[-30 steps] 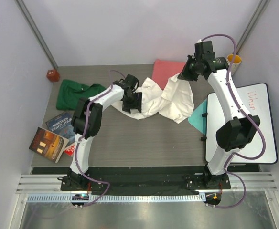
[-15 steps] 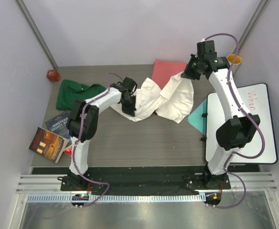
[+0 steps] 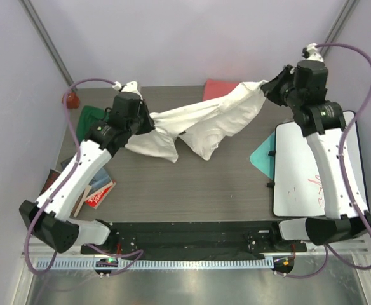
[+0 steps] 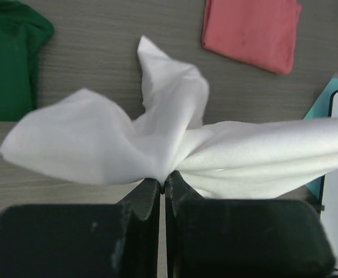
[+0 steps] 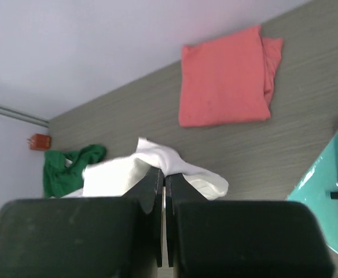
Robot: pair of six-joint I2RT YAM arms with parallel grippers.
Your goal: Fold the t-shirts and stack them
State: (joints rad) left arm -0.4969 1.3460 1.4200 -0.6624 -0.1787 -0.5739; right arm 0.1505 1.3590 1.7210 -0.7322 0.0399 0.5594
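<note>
As the left claw point(image 4: 162, 182) clamps the white t-shirt point(image 3: 204, 126), the right claw point(image 5: 163, 175) seemingly does too.

A whiteboard point(image 3: 295, 170) lay at the right edge of the grey worktop point(image 3: 192, 184), a teal sheet point(image 3: 262, 158) just beside it — books point(image 3: 100, 193) sat far left.

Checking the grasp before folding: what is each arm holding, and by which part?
Both hold the white t-shirt, strung between them: left gripper pinches bunched cloth at its left end, right gripper at its right end.
</note>
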